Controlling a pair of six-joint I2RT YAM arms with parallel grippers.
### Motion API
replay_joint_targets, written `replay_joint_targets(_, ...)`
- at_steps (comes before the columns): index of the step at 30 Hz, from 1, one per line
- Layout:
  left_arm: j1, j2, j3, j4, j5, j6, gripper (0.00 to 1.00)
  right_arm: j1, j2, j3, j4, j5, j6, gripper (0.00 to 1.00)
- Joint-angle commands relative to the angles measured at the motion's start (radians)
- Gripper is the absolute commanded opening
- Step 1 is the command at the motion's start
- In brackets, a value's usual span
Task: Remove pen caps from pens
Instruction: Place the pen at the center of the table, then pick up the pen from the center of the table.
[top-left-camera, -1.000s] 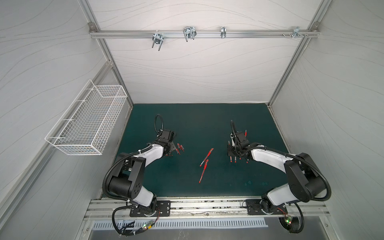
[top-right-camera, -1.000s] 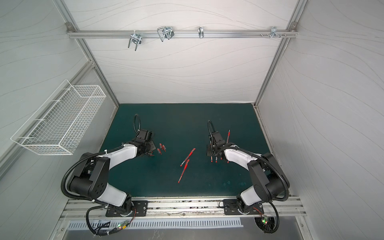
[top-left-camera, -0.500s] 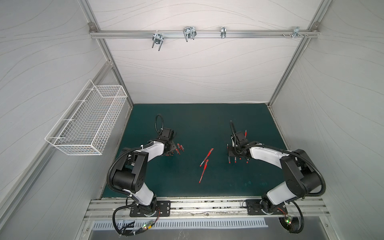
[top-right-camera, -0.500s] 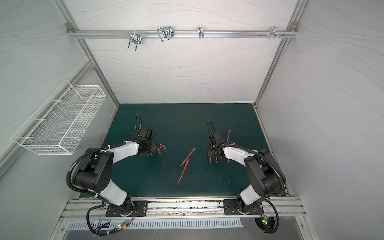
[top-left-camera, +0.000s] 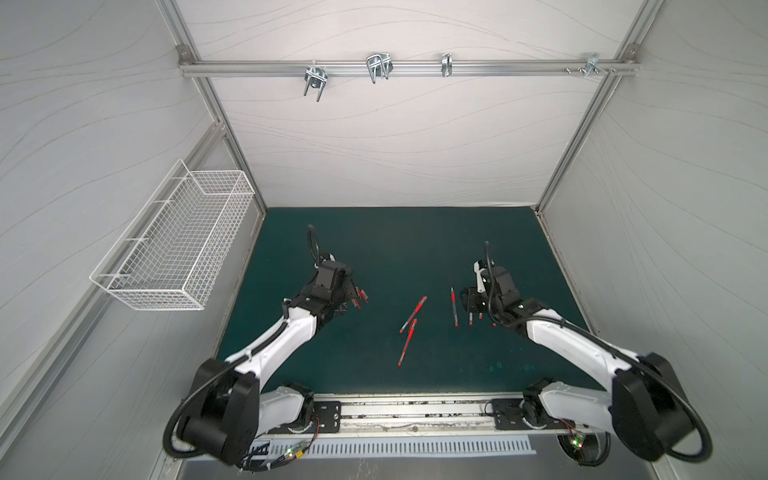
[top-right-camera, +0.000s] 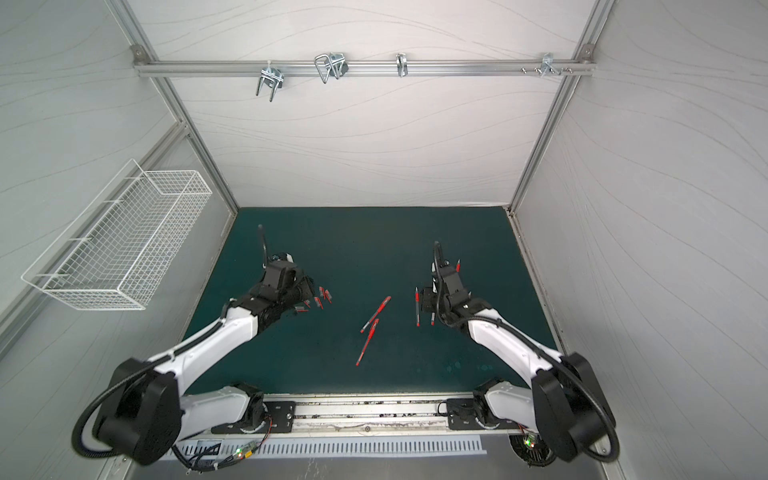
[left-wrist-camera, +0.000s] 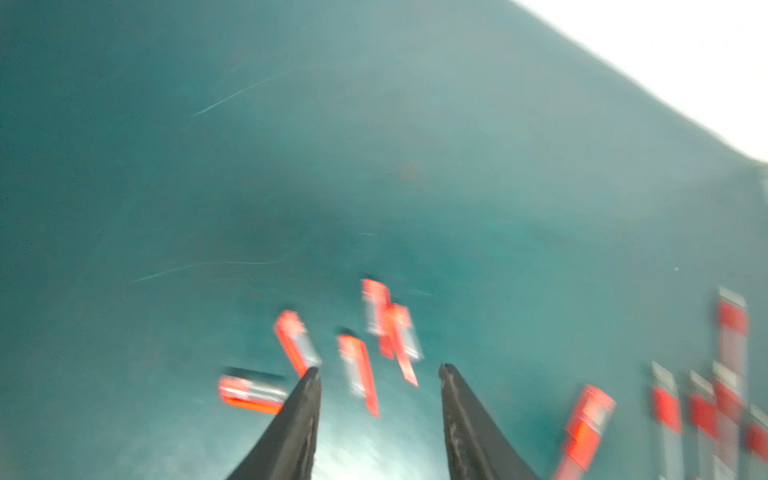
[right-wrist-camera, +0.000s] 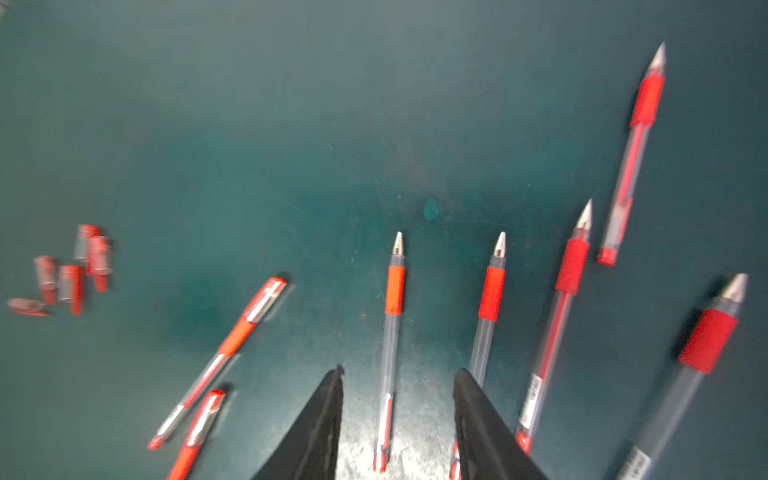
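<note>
Around 9 o'clock on the tabletop (top-left-camera: 395, 249) the left tool (left-wrist-camera: 379, 369) hangs open and empty over the loose pen caps (left-wrist-camera: 358, 370), though its wrist view is too smeared to count them or to name the red-and-grey shapes (left-wrist-camera: 731, 324) at its edge. Two capped pens (top-left-camera: 415, 309) lie near the middle, so I'd judge we're between pens: next, each tool must take one end of a capped pen and pull. Around 3 o'clock the right tool (right-wrist-camera: 399, 370) is open too, jaws either side of one of the bare pens (right-wrist-camera: 394, 291) without gripping it; its arm hides most of them from above.
</note>
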Motion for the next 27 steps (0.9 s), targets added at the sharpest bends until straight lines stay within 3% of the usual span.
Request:
replay_joint_targets(1, -0.076, -0.104, -0.055, 0.123, 0.020, 0.091, 0.48, 0.007, -0.108, -0.045, 0.039, -0.003, -0.008, 0.46)
replay_joint_targets(6, -0.196, -0.146, -0.085, 0.245, 0.179, 0.223, 0.49, 0.010, -0.225, -0.090, 0.069, -0.084, -0.008, 0.46)
replay_joint_targets(11, -0.273, 0.063, 0.058, 0.164, 0.376, 0.308, 0.48, 0.010, -0.216, -0.086, 0.074, -0.111, -0.014, 0.46)
replay_joint_targets(21, -0.373, 0.366, 0.226, 0.038, 0.347, 0.405, 0.44, -0.010, 0.073, 0.027, 0.080, -0.414, 0.006, 0.44)
replay_joint_targets(27, -0.377, 0.473, 0.290, -0.009, 0.304, 0.415, 0.41, -0.104, 0.098, 0.005, 0.101, -0.488, 0.072, 0.44)
